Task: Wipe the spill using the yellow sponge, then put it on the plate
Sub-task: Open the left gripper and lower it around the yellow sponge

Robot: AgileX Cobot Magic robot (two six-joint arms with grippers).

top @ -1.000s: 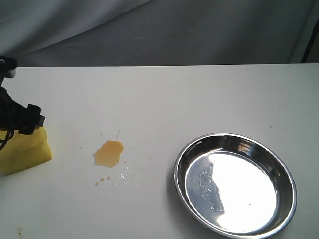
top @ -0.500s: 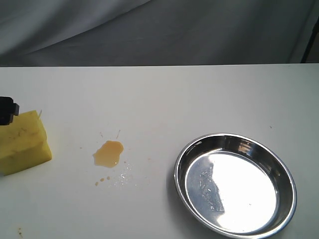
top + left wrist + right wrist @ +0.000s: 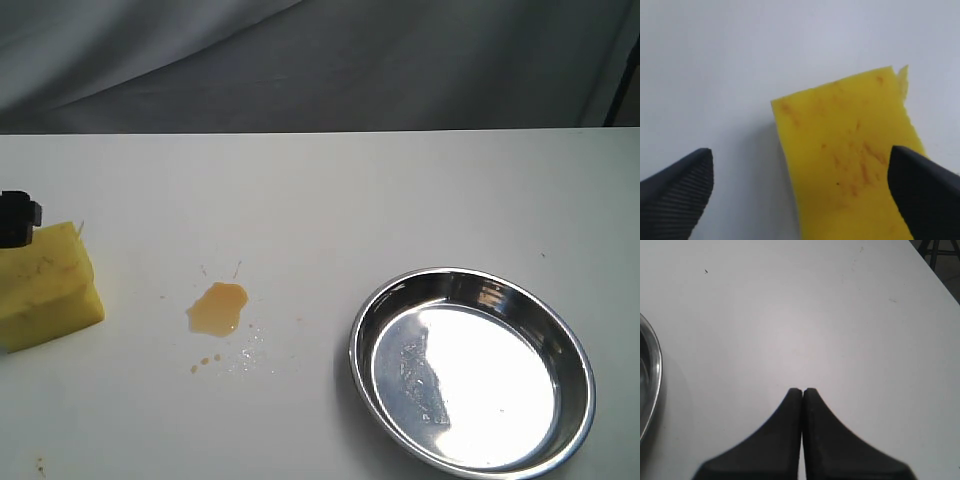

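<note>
Exterior view: yellow sponge cut by left edge. Right wrist view: plate mostly off-frame, rim sliver only.

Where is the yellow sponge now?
The sponge lies on the table at the far left of the exterior view, left of the spill, close to the open left gripper.

The place looked like a lab's staged test bench. A plain white worktop was backed by creased grey cloth hung along its whole far edge.
</note>
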